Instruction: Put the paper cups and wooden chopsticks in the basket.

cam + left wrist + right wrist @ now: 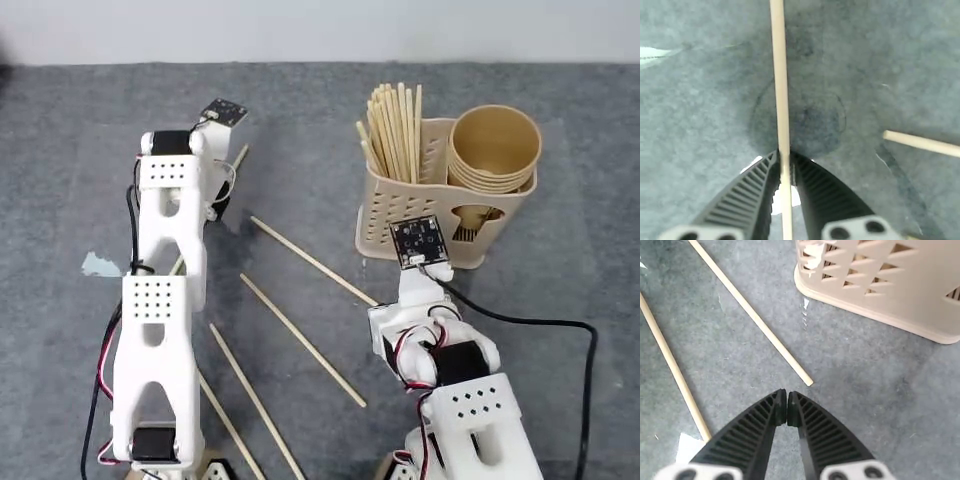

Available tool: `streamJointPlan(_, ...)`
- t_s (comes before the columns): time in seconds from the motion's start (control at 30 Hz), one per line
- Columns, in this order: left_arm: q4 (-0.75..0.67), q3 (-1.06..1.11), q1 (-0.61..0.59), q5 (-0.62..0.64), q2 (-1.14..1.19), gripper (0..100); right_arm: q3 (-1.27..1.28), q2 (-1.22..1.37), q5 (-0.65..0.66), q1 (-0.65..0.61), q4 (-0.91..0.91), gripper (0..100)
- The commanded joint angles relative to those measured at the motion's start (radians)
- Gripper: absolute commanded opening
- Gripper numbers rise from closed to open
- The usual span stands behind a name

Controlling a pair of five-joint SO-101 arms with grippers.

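Nearest the arm bases, four loose wooden chopsticks lie aslant on the grey mat [100, 130]: two [255, 400] close to the left arm, a third [303, 340] mid-table, and a fourth [315, 262] farther off, its right end reaching toward the right arm. The right gripper [787, 407] is closed on nothing, its tips just short of that fourth stick's end [807, 381]. It stands just in front of the basket [380, 220]. A black cable [520, 320] trails to its right. The left gripper [784, 155] is clamped on a chopstick [782, 100] running straight ahead between its jaws. Whether this stick is clear of the mat is uncertain. At the far right, the basket's left compartment holds an upright bundle of chopsticks [395, 130], and its right holds nested paper cups [495, 150]. A stretch of mat separates the basket from the left arm, and the mat's far edge lies just beyond.
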Motion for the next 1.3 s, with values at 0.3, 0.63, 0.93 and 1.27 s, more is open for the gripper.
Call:
streamJointPlan(0.3,0.021,0.329,0.046,0.064,-0.534,1,-0.006,-0.008,0.009,-0.005,-0.021,2.0)
streamJointPlan(0.63,0.015,0.814,0.239,0.272,-1.106,1,0.014,-0.012,0.008,-0.005,-0.044,2.0)
streamJointPlan(0.93,-0.18,0.834,0.411,0.526,-1.344,1,0.014,-0.015,0.006,-0.005,-0.042,2.0)
streamJointPlan(1.27,-0.414,0.834,0.594,0.606,-1.399,1,0.015,-0.012,0.006,-0.005,-0.044,2.0)
